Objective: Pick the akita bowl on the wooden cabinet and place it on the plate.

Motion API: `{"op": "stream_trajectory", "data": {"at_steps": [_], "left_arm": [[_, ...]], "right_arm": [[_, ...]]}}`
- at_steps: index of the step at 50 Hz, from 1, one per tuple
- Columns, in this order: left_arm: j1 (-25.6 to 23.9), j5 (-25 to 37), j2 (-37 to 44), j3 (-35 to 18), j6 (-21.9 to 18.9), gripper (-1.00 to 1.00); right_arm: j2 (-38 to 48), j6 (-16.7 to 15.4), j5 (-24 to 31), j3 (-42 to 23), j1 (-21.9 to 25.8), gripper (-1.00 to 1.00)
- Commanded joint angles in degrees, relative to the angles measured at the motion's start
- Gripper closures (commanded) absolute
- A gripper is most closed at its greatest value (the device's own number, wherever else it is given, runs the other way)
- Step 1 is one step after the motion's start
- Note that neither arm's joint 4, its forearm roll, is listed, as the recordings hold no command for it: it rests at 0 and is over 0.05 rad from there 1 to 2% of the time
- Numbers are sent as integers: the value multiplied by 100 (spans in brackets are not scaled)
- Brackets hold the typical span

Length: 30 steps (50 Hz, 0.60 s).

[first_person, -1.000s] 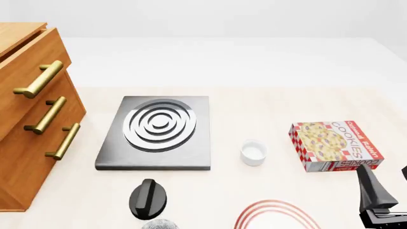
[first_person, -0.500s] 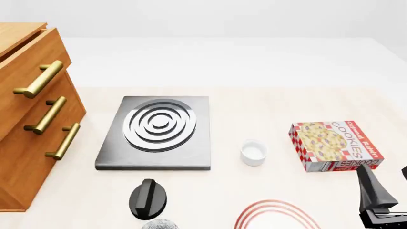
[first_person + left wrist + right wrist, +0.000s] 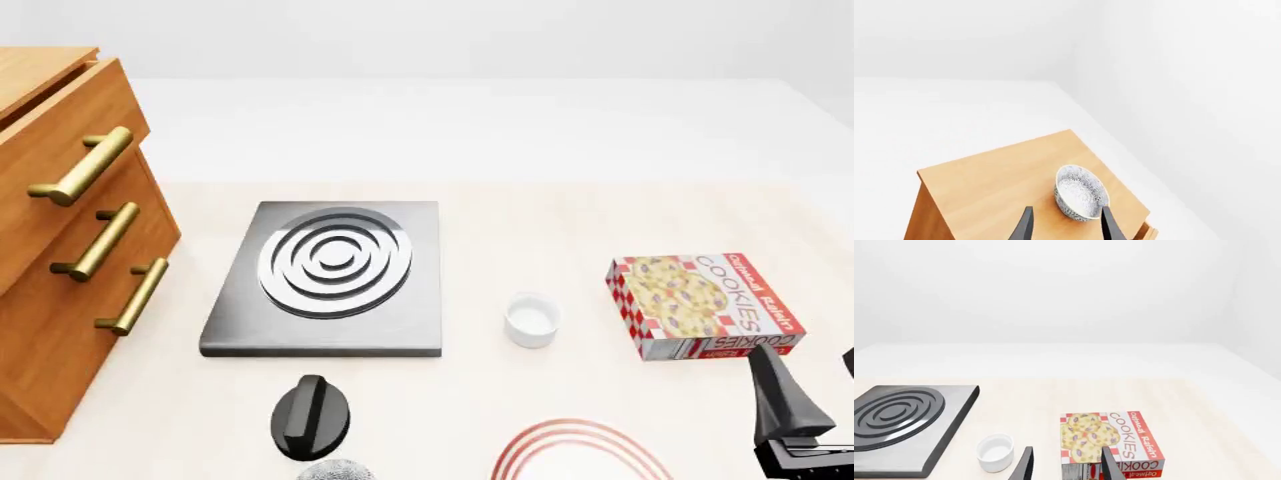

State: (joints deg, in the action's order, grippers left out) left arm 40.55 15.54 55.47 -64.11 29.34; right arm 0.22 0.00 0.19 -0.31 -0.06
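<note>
Nothing moved; speckled akita bowl (image 3: 1081, 199) sits on wooden cabinet (image 3: 987, 190).

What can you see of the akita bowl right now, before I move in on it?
The akita bowl shows only in the left wrist view. It is round and deep, finely speckled black and white outside and on what shows of its inside. It sits upright on the flat top of the wooden cabinet, towards one edge, and looks empty. The left pincer is open in front of it, not touching it.
</note>
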Motion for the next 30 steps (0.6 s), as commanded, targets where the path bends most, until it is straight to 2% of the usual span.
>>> {"op": "stream_trajectory", "data": {"at_steps": [1,30], "left_arm": [[79,-204,353,-16,-26,-100],[-71,-375,900,-124,-120,-100]], "right_arm": [[0,0,0,0,0,-100],[0,1,0,0,0,-100]]}}
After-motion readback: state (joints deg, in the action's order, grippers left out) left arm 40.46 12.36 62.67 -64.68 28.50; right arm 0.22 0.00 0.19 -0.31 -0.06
